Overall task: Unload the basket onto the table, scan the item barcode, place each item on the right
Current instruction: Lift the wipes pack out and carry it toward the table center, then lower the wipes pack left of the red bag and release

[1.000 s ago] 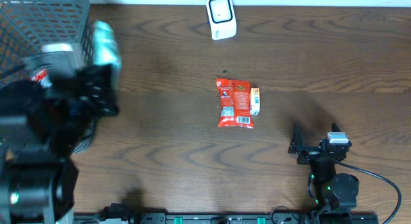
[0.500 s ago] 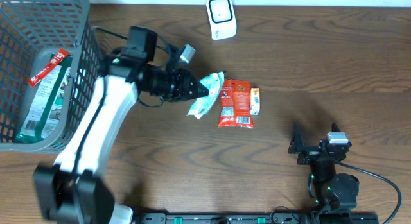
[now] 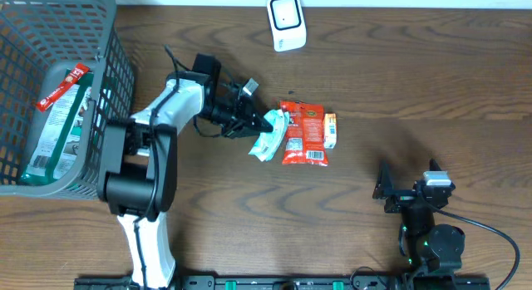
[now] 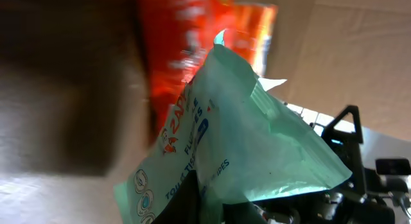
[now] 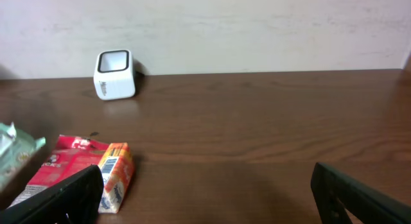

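My left gripper (image 3: 258,124) is shut on a pale green wipes packet (image 3: 270,135), holding it by one end just left of the red snack pack (image 3: 304,134). In the left wrist view the green packet (image 4: 257,140) fills the frame, with dark fingers (image 4: 192,205) clamped on its lower edge and the red pack (image 4: 173,51) beyond it. The white barcode scanner (image 3: 285,22) stands at the table's far edge, apart from the packet. My right gripper (image 3: 397,189) rests open near the front right, with nothing between its fingers (image 5: 64,198).
A small orange pack (image 3: 330,130) lies against the red pack's right side. A grey wire basket (image 3: 108,49) at the far left holds a green packet (image 3: 54,132) and a red stick pack (image 3: 62,86). The right wrist view shows the scanner (image 5: 114,74) ahead on the left.
My left arm has swung from over the basket to the middle of the table, carrying the green packet, and now holds it lower, beside the red pack. The right arm has not moved.
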